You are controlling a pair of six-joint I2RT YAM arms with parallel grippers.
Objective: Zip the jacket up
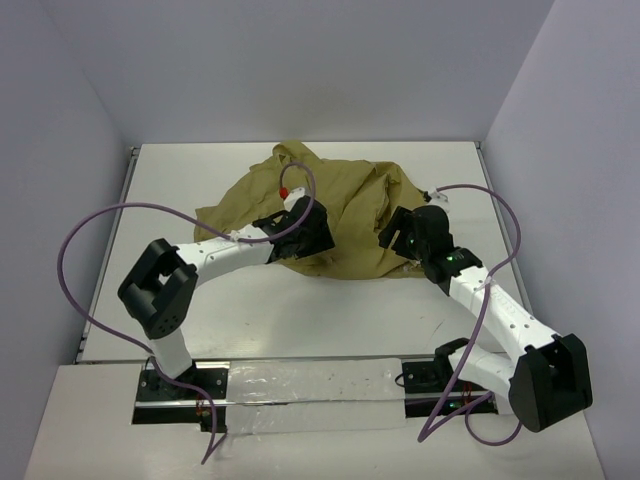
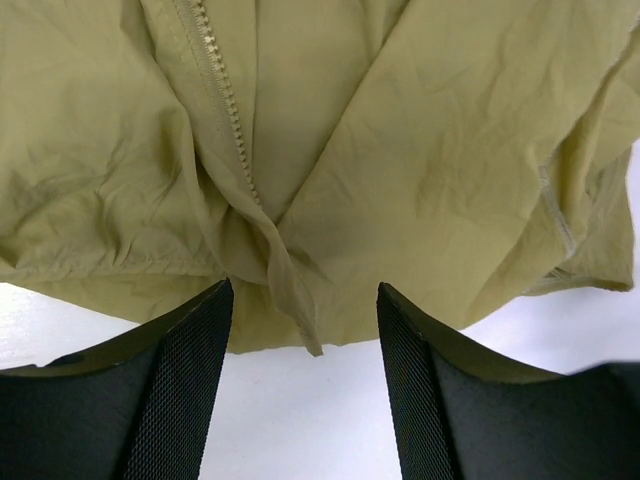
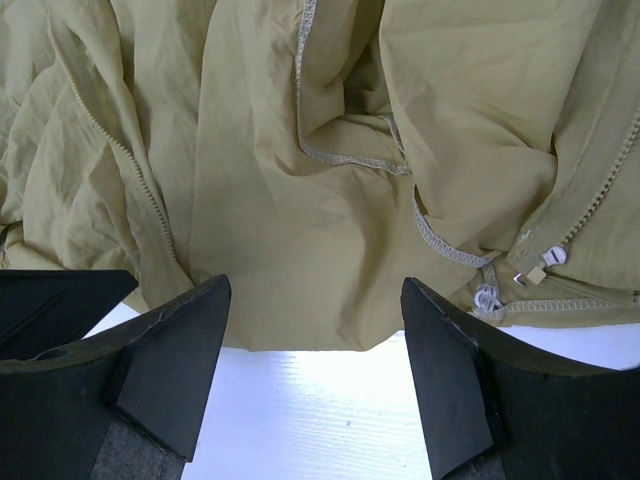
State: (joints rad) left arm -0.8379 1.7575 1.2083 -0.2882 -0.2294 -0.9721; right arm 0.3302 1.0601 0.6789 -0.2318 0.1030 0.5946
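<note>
The khaki jacket [image 1: 340, 205] lies crumpled on the white table [image 1: 300, 310], in the middle toward the back. My left gripper [image 1: 312, 240] is open at its near left hem. In the left wrist view the jacket [image 2: 400, 160] fills the upper frame, a line of zipper teeth [image 2: 225, 100] runs down to a hanging cloth tip [image 2: 300, 320] between my open fingers [image 2: 180, 390]. My right gripper [image 1: 397, 235] is open at the near right hem. The right wrist view shows the jacket [image 3: 270, 200], zipper teeth [image 3: 140, 190] at left and a zipper slider [image 3: 535, 270] at right.
A small red object [image 1: 284, 190] sits on top of my left gripper's wrist. Purple cables [image 1: 100, 225] loop over both arms. Grey walls close in the table on three sides. A metal rail [image 1: 300, 385] holds the arm bases at the near edge.
</note>
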